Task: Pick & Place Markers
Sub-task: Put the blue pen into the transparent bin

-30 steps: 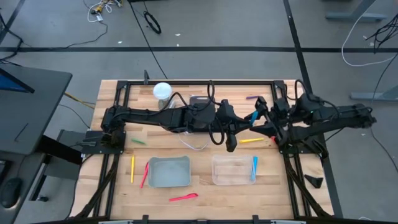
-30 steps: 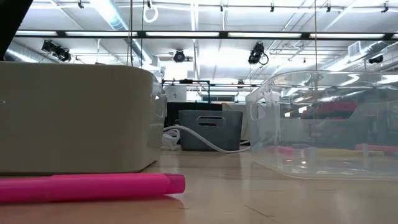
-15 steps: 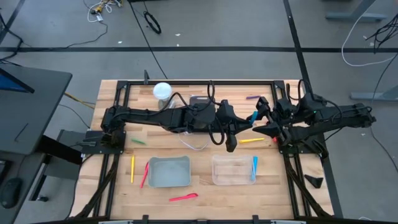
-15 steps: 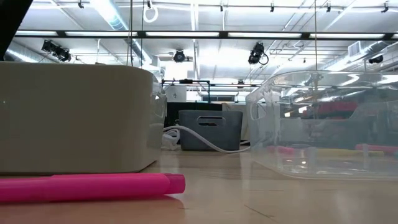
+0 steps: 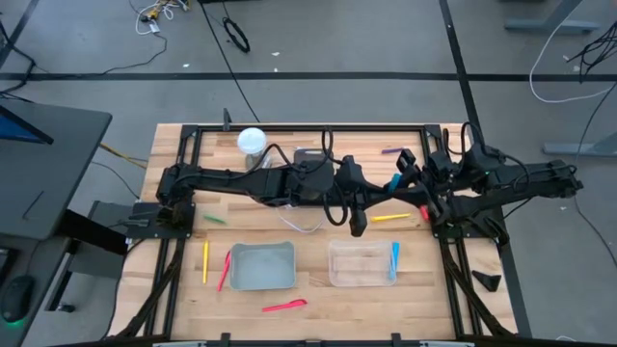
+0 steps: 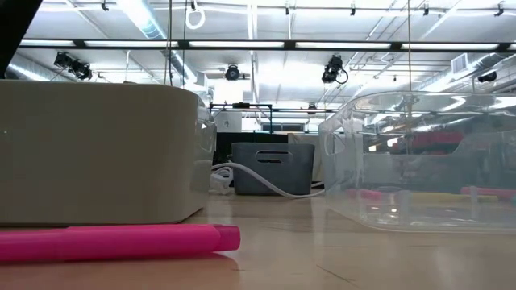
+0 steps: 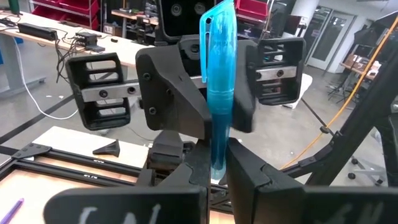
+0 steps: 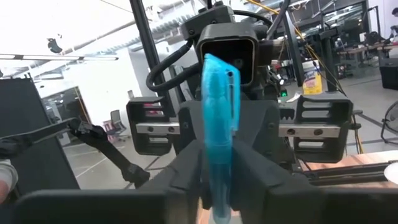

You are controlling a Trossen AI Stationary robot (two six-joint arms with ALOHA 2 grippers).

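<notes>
1. the translucent light-blue plastic marker (image 7: 219, 93) stands upright between both arms above the wooden surface (image 5: 318, 299), mid-handover
2. left gripper (image 5: 383, 190) fingers clamp its lower end
3. right gripper (image 5: 413, 183) fingers close around it, presumably to take it

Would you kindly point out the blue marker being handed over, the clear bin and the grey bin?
blue marker (image 7: 219, 93): left wrist view, mid-barrel.
clear bin (image 5: 334, 262): high view, left wall.
grey bin (image 5: 234, 267): high view, left wall.
</notes>
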